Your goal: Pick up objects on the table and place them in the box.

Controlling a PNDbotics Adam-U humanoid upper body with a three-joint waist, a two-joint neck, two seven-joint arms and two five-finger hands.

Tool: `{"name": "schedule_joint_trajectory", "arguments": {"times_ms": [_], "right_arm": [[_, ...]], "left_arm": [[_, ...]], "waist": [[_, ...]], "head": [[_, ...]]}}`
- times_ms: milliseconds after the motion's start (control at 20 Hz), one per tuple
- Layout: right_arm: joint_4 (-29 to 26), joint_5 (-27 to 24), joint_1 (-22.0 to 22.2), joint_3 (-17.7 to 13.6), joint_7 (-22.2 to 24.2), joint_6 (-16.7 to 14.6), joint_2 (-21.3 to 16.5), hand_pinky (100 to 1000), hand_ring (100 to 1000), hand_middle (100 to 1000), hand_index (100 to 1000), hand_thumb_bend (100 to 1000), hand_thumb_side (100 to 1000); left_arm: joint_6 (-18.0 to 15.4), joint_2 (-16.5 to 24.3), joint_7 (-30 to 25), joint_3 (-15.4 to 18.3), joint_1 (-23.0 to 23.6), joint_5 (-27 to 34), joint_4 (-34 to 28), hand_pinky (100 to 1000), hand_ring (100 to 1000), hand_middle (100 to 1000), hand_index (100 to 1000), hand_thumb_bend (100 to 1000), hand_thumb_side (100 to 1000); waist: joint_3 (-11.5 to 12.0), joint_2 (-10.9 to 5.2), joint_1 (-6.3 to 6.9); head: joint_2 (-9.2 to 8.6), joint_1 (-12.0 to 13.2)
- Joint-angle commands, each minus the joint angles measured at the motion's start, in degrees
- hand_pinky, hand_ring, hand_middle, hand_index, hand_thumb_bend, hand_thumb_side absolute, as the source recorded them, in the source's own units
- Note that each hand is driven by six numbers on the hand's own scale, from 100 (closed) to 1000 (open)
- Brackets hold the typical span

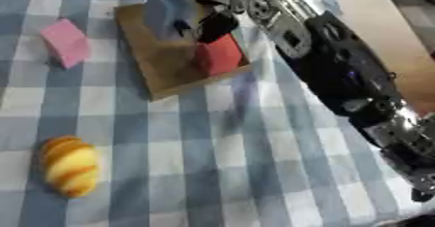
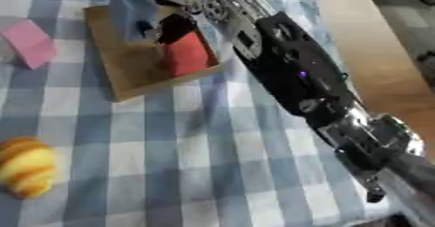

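A flat brown wooden box [image 1: 170, 75] lies at the upper middle of the checked cloth. A red block [image 1: 219, 54] lies in it. A blue block [image 1: 166, 12] is in the air above the box's far side. My right hand [image 1: 208, 20] reaches over the box from the lower right, its dark fingers spread open at the blue block, with one finger down between the blue and red blocks. A pink block [image 1: 66, 42] lies on the cloth left of the box. A yellow-orange striped bread roll [image 1: 70, 166] lies at the lower left. My left hand shows in neither view.
My right arm [image 1: 348, 80] crosses the right side of the table diagonally. A bare tan board [image 1: 387, 37] lies at the upper right beyond the cloth. Blue and white cloth [image 1: 212, 163] stretches between the roll and the arm.
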Motion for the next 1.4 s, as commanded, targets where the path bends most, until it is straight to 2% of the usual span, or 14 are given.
{"name": "schedule_joint_trajectory", "arguments": {"times_ms": [50,350,400,450,500,800,900,1000,1050,1100,1200,1250,1300,1400], "right_arm": [[-0.57,-1.33,-0.57,-0.19,-4.13,2.74,-2.04,1000,1000,1000,1000,100,1000],[-0.77,-0.21,-0.43,0.95,-5.30,4.54,-2.13,1000,1000,1000,1000,100,1000],[-0.80,0.21,-0.43,1.08,-5.05,4.36,-2.16,1000,1000,1000,1000,100,617],[-0.81,0.97,-0.48,1.22,-4.50,3.98,-2.18,1000,1000,1000,1000,100,339],[-0.83,1.85,-0.55,1.29,-3.77,3.40,-2.14,1000,1000,1000,1000,100,308],[-2.49,2.03,-0.63,0.78,-0.53,1.13,-2.23,1000,1000,1000,1000,100,385],[-4.44,0.33,-0.53,0.36,-0.12,1.37,-2.76,1000,1000,1000,1000,100,412],[-7.84,-2.31,-0.34,-0.38,0.00,1.91,-3.71,1000,1000,1000,1000,100,374],[-10.07,-3.87,-0.22,-0.95,-0.25,2.39,-4.37,998,1000,1000,1000,100,444],[-12.55,-5.79,-0.04,-1.65,-0.81,3.28,-5.16,939,1000,1000,1000,100,452],[-19.07,-11.04,0.69,-3.31,-3.16,6.39,-7.68,852,980,1000,1000,100,319],[-23.04,-14.08,1.31,-4.21,-4.86,7.92,-9.34,810,918,935,962,100,602],[-27.45,-17.45,2.20,-5.31,-7.35,9.39,-11.19,786,882,868,931,100,211],[-32.04,-24.08,3.54,-7.45,-13.91,9.97,-14.53,759,818,780,847,100,249]], "left_arm": [[-0.09,0.75,-0.10,0.56,-0.57,-0.46,-0.89,892,765,693,837,583,471],[-0.08,0.74,-0.22,0.51,-0.74,-0.39,-0.89,894,764,692,839,586,464],[-0.06,0.76,-0.25,0.51,-0.74,-0.37,-0.89,895,764,691,838,586,461],[-0.03,0.76,-0.26,0.53,-0.74,-0.36,-0.89,896,764,691,838,588,459],[0.01,0.75,-0.31,0.51,-0.76,-0.29,-0.89,897,764,691,837,589,459],[0.09,0.75,-0.33,0.66,-0.61,-0.08,-0.89,896,763,690,834,589,467],[0.14,0.74,-0.25,0.72,-0.47,-0.09,-0.89,896,763,690,833,590,468],[0.15,0.82,-0.11,0.84,-0.24,-0.16,-0.89,896,763,690,833,590,469],[0.17,0.89,-0.01,0.91,-0.11,-0.20,-0.89,896,763,690,833,590,470],[0.18,1.03,0.09,0.99,0.05,-0.28,-0.89,895,763,690,833,587,471],[0.19,1.79,0.33,1.15,0.54,-0.56,-0.89,894,763,690,833,582,472],[0.19,2.43,0.49,1.23,0.83,-0.77,-0.89,894,763,689,833,581,471],[0.17,3.20,0.63,1.27,1.09,-1.05,-0.89,894,763,691,833,579,472],[0.24,5.27,0.76,1.04,1.69,-1.67,-0.89,891,762,691,833,571,474]], "waist": [[0.15,-1.15,0.45],[0.25,-1.02,0.45],[0.26,-1.02,0.46],[0.27,-1.02,0.46],[0.28,-1.02,0.45],[0.16,-1.17,0.49],[-0.10,-1.30,0.59],[-0.47,-1.47,0.79],[-0.71,-1.58,0.98],[-1.00,-1.70,1.20],[-1.92,-2.04,1.80],[-2.45,-2.24,2.12],[-2.97,-2.43,2.43],[-3.97,-2.88,3.04]], "head": [[-0.29,-0.14],[-0.24,-0.08],[-0.24,-0.06],[-0.26,-0.06],[-0.27,-0.07],[-0.14,0.08],[0.12,0.30],[0.43,0.60],[0.60,0.80],[0.82,1.07],[1.47,1.99],[1.78,2.53],[2.05,3.07],[2.56,4.07]]}}
